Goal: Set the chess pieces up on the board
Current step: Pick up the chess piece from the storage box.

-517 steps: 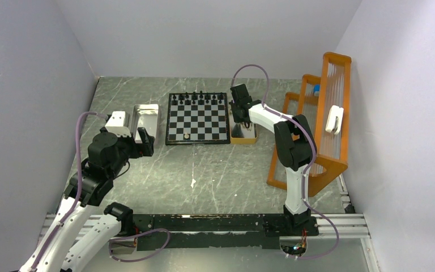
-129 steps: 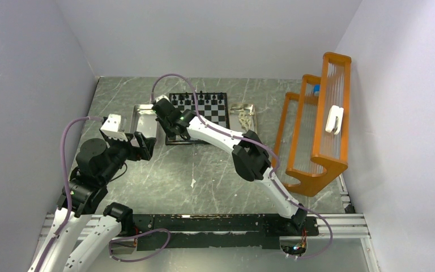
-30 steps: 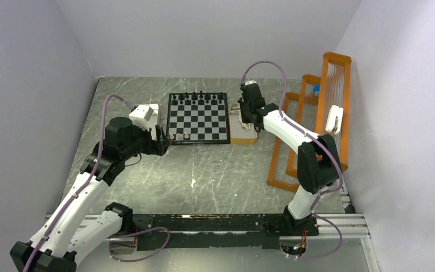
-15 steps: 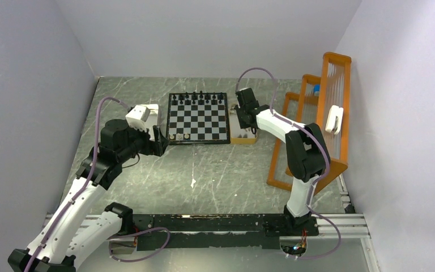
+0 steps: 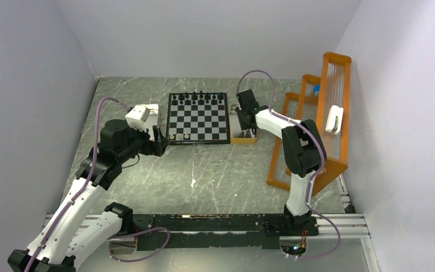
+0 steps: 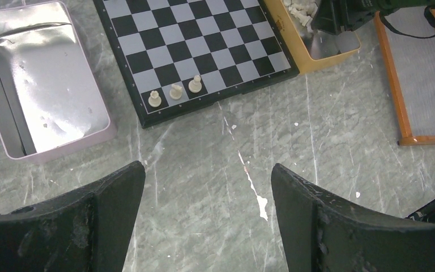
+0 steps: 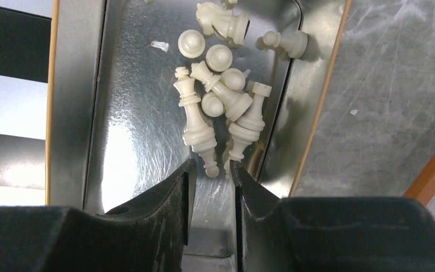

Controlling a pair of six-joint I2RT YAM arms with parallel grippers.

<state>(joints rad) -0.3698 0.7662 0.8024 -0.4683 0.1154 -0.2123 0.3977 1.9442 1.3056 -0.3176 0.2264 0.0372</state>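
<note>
Cream pieces: heaped in tray, at 3 o'clock of board.
Right gripper: fingers narrowed about one piece's foot; grasp cannot be told.
Left gripper: spread, empty.
Risk: neighbouring foot caught too, jamming or slipping.

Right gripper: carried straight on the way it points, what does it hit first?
Most likely the long cream piece lying in the tray: its base sits at the mouth of the right gripper, jaws narrowly apart. Depth is unclear; the tray floor may come first.
</note>
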